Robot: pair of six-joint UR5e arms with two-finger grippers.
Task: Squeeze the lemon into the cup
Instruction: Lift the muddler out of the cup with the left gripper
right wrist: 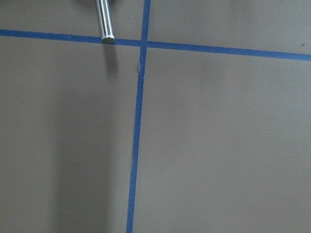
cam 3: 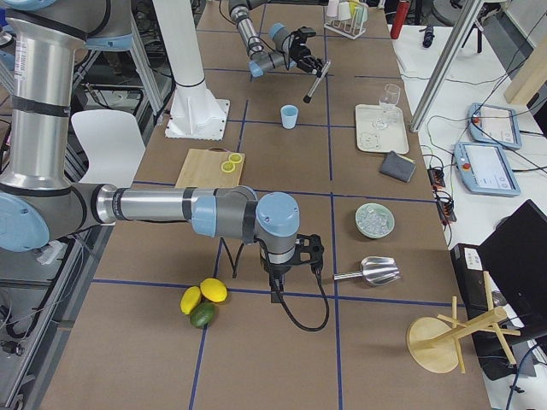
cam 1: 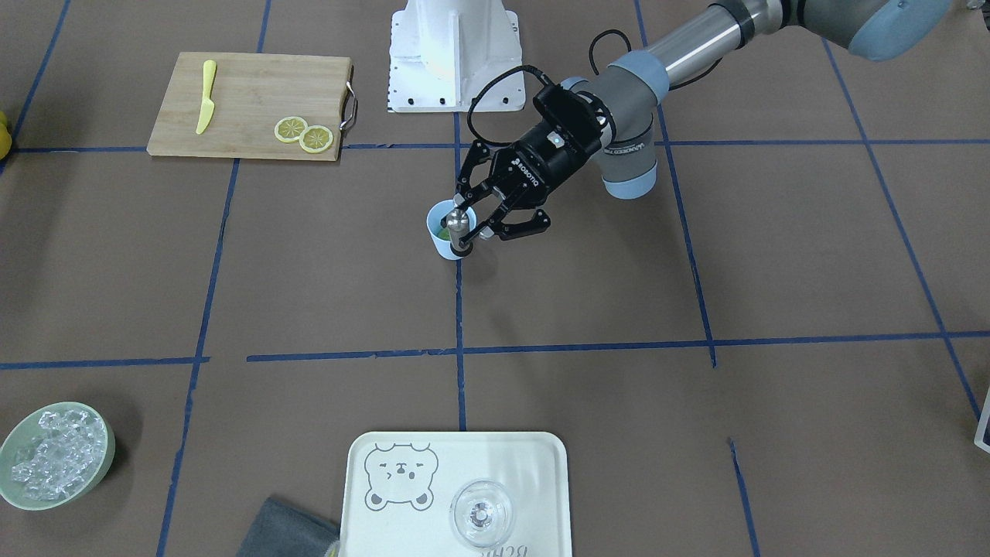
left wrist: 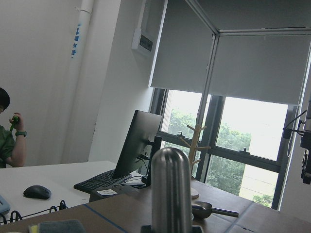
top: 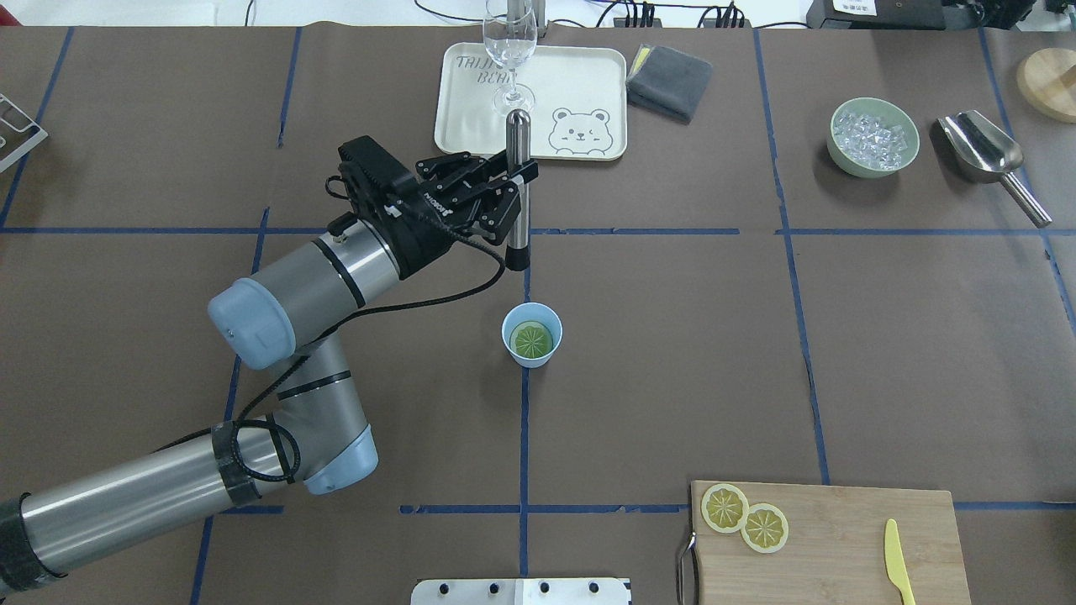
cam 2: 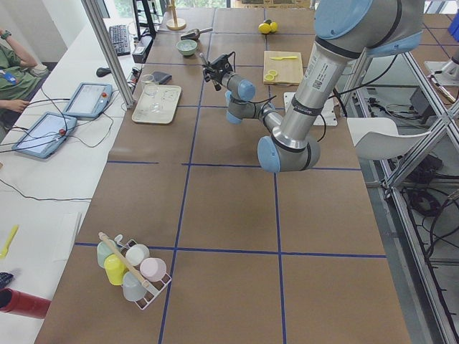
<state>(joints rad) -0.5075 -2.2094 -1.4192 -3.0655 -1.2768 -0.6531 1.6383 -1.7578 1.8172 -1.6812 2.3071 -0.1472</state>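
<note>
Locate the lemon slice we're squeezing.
Overhead view: the lemon lies flat inside the cup, on the centre blue tape line mid-table, just below the metal rod in the left gripper; two other slices sit on the cutting board.

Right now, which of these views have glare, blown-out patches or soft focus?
Left wrist view: windows bright and backlighting the room, the near metal rod slightly soft. Front-facing view: the white robot base is washed out. Right wrist view: even light, a faint shadow band on the table. Overhead view: sharp and evenly lit.
</note>
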